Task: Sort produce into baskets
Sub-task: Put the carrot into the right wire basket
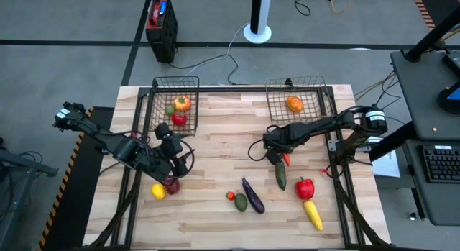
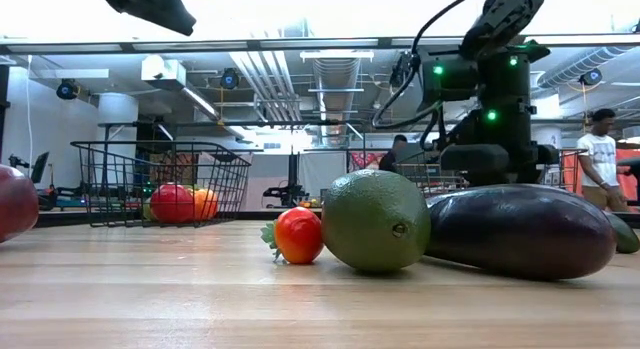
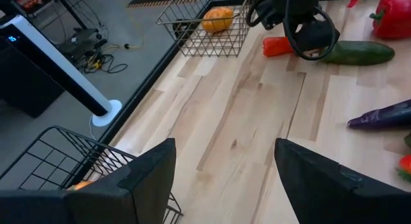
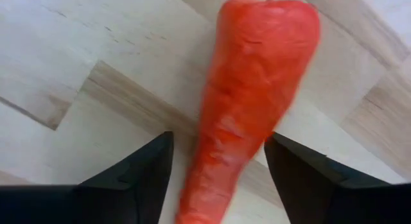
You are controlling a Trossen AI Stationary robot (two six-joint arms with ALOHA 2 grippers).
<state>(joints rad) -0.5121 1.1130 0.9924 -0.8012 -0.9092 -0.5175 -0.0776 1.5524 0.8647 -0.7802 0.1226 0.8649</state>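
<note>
Produce lies scattered on a wooden table point(image 1: 215, 136) seen from above, with two wire baskets at the far edge: the left basket point(image 1: 175, 100) holds an orange pepper point(image 1: 182, 103) and a red fruit, the right basket point(image 1: 296, 98) an orange point(image 1: 295, 103). The right gripper point(image 1: 279, 154) reaches to the table's middle, right over a carrot point(image 1: 286, 159) that lies beside a green cucumber point(image 1: 281, 175); a red pepper point(image 1: 305, 188), corn point(image 1: 313, 214), an eggplant point(image 1: 252, 195) and a lemon point(image 1: 158, 192) lie nearer. The left gripper point(image 1: 169, 154) hovers at the left, above a red apple point(image 1: 172, 184). From table height, a green fruit point(image 2: 375, 219) sits between a small red fruit point(image 2: 299, 235) and the eggplant. The left wrist view shows its fingers point(image 3: 144, 179) wide apart and empty above bare wood. The right wrist view shows that arm's fingers point(image 4: 138, 176) spread either side of the carrot, just clear of it.
</note>
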